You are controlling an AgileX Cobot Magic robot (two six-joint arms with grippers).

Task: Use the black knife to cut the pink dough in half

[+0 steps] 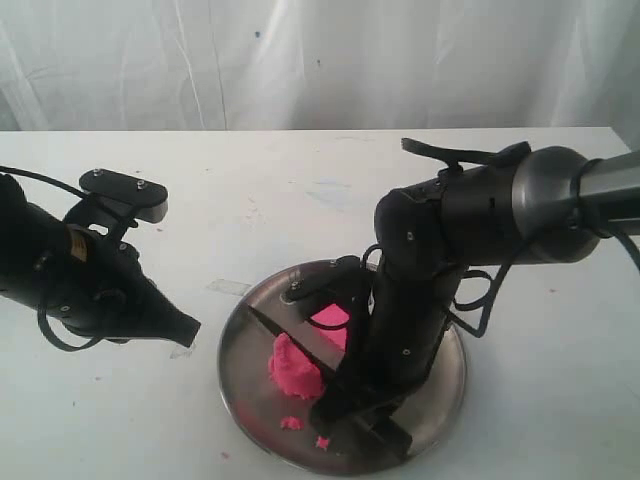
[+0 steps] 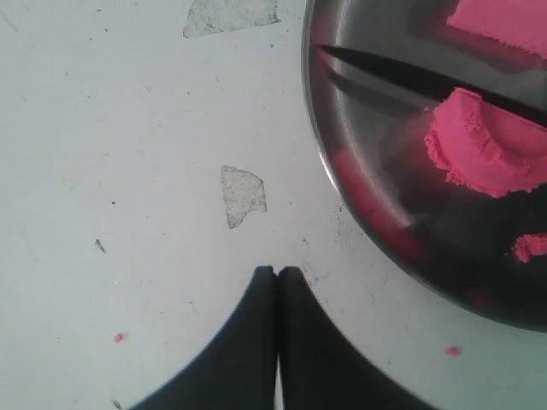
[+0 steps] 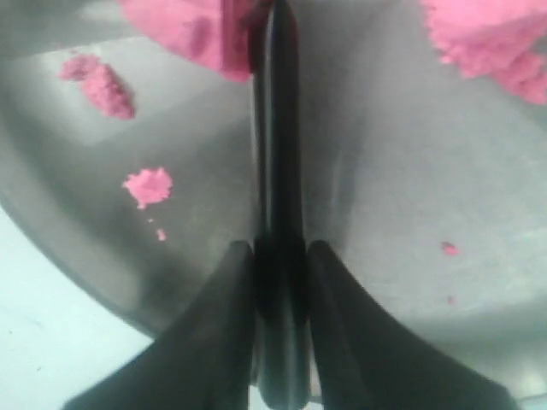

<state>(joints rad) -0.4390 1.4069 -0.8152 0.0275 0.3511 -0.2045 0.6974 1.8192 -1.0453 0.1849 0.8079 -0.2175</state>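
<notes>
The pink dough lies in two chunks on the round steel plate: one half on the near side of the blade, the other half beyond it. My right gripper is shut on the handle of the black knife, whose dark blade runs between the two halves, low over the plate. My left gripper is shut on nothing, over the bare white table just left of the plate rim. From there I see the blade and the near half.
Small pink crumbs lie on the plate and a few on the table. Two patches of clear tape residue mark the white tabletop. A white curtain hangs behind the table.
</notes>
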